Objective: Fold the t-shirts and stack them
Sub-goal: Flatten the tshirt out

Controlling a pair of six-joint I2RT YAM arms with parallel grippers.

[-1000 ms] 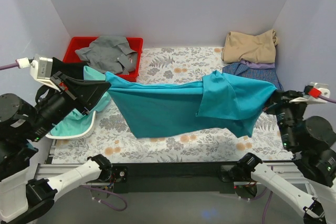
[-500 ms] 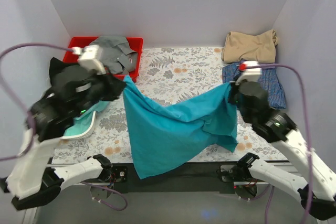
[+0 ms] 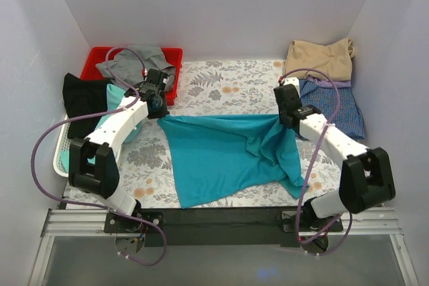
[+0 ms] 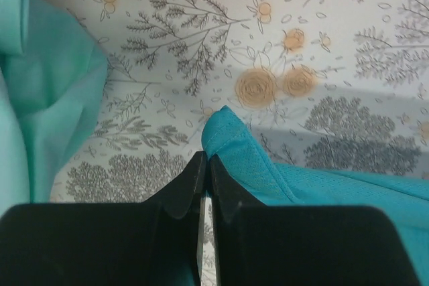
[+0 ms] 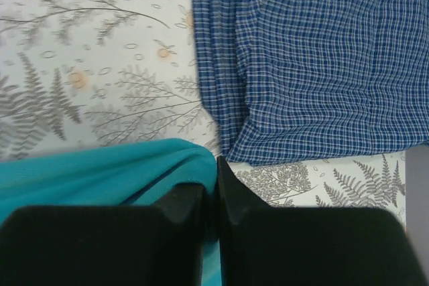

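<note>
Floral tabletop (image 3: 228,88); 2 arms reach low, left claw (image 4: 206,159) and right claw (image 5: 216,165) pinching teal t-shirt (image 3: 221,152) corners.

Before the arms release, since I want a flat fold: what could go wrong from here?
1. The teal-blue cloth t-shirt lies bunched near the right tool; folding now may lock in creases.
2. That tool pinches right beside the blue checked cloth shirt and might snag it.

The teal t-shirt (image 3: 221,155), aloft before, now lies on the table (image 3: 228,88).
</note>
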